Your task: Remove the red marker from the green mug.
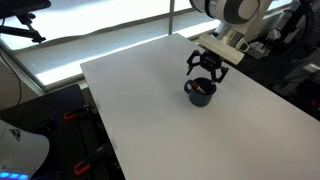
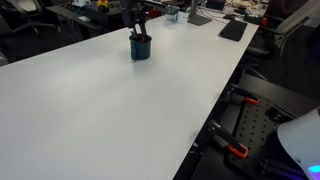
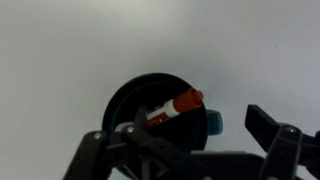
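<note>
The green mug stands on the white table; it also shows in an exterior view and looks black from above in the wrist view, with a teal handle on its right. The red marker leans inside the mug, its orange-red cap at the rim near the handle. A red tip shows in the mug in an exterior view. My gripper hangs just above the mug, open and empty. In the wrist view one finger is over the mug and the other right of the handle.
The table's edges run close to the mug's far side. A keyboard and desk clutter lie on the table's far end. Black equipment with red clamps stands beside the table's near edge.
</note>
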Controlling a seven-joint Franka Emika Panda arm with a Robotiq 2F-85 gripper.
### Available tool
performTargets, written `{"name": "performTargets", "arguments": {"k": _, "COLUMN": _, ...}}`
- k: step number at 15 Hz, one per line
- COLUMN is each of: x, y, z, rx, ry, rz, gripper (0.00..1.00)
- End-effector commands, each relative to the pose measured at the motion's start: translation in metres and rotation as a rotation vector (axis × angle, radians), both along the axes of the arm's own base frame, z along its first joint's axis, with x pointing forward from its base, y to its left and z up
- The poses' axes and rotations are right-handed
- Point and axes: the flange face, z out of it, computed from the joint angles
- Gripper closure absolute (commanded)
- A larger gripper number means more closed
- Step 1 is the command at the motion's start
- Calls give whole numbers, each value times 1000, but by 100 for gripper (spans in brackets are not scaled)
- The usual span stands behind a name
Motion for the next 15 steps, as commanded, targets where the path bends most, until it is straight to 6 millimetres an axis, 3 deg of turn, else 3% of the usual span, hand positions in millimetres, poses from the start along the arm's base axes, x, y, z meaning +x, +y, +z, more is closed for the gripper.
{"name": "performTargets", "arguments": {"k": 1, "x": 0, "y": 2, "z": -1, "rx": -4, "ry": 10, "rz": 2, "gripper": 0}}
{"name": "performTargets", "arguments": {"k": 4, "x": -1, "y": 0, "z": -5, "rx": 1, "ry": 8, "rz": 0, "gripper": 3}}
{"name": "performTargets", "arguments": {"k": 5, "x": 0, "y": 0, "z": -5, "rx": -3, "ry": 5, "rz": -5, "gripper": 21}}
{"name": "performTargets", "arguments": {"k": 8, "x": 0, "y": -1, "z": -5, "rx": -6, "ry": 3, "rz": -14, "gripper": 40}}
{"name": "performTargets", "arguments": {"k": 12, "x": 0, "y": -3, "z": -5, "rx": -5, "ry": 2, "rz": -17, "gripper": 74}}
{"name": "performTargets", "arguments": {"k": 13, "x": -1, "y": -3, "z": -5, "rx": -5, "ry": 2, "rz": -19, "gripper": 76}}
{"name": "performTargets", "arguments": {"k": 14, "x": -1, "y": -4, "z": -5, "rx": -4, "ry": 2, "rz": -20, "gripper": 69}}
{"name": "performTargets", "arguments": {"k": 15, "x": -1, "y": -4, "z": -4, "rx": -4, "ry": 2, "rz": -21, "gripper": 72}}
